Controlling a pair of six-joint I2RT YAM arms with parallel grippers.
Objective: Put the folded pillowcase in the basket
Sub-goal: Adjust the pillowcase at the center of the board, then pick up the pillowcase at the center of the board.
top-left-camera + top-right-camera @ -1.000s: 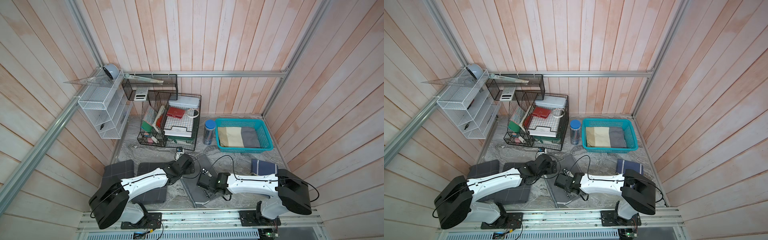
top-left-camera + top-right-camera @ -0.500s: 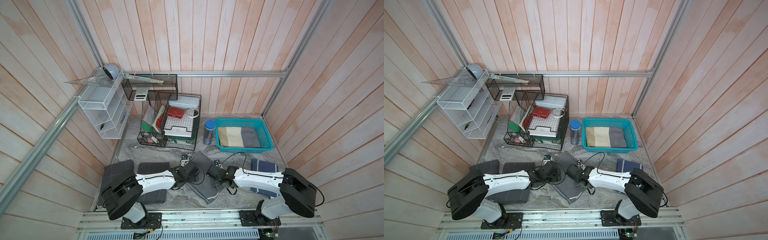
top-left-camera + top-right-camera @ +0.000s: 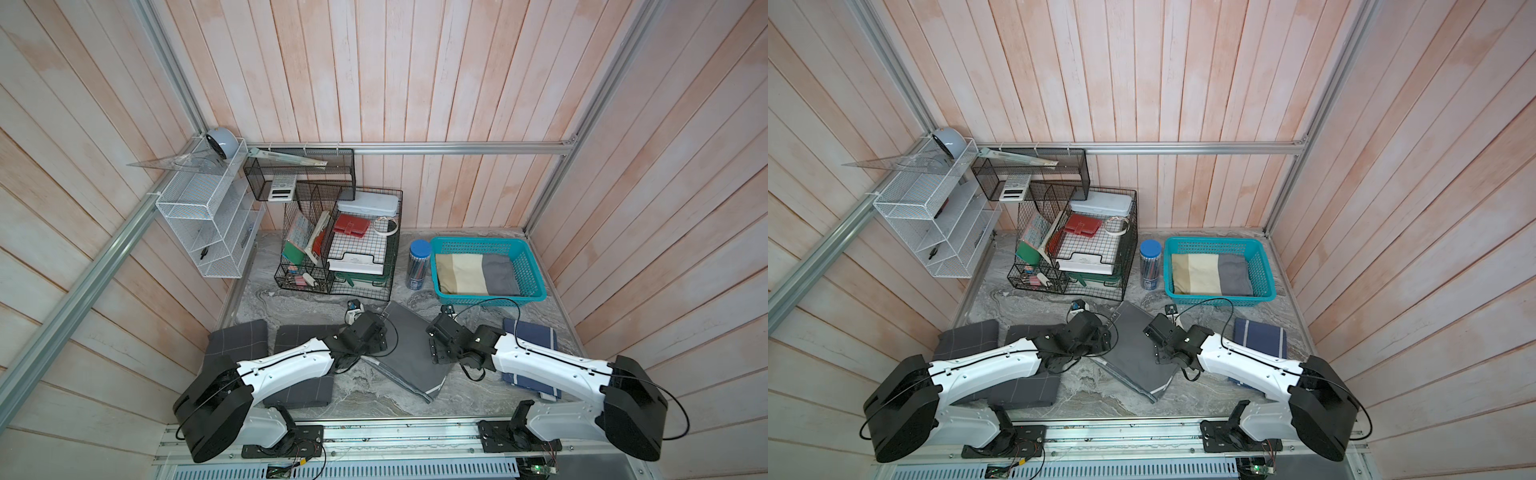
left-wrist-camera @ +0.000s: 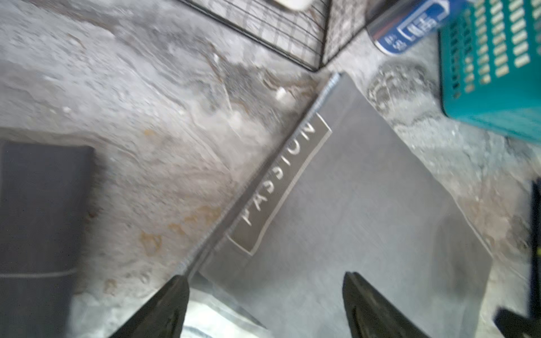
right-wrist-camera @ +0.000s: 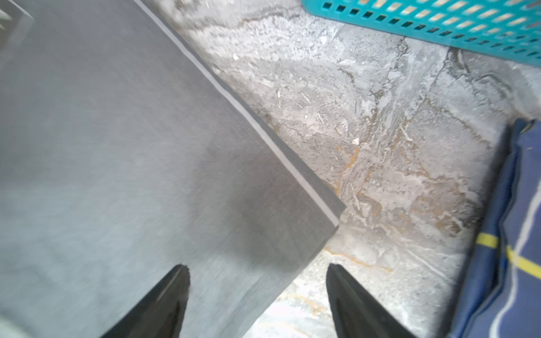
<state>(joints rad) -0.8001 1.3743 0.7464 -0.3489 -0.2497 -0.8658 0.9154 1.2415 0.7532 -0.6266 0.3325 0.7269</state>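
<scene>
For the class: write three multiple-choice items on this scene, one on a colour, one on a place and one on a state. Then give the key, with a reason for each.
1. What colour is the basket?
A. teal
B. red
C. white

2. Where does the grey pillowcase lie?
A. in the basket
B. held up in the air
C. flat on the table, outside the basket

3. How do the jaws of the right gripper stand?
A. shut on the pillowcase
B. open
C. shut on nothing

Key:
1 A: its lattice walls are teal in both top views.
2 C: it lies on the marble, clear of the basket.
3 B: the right wrist view shows the fingers apart over the pillowcase's corner.
</scene>
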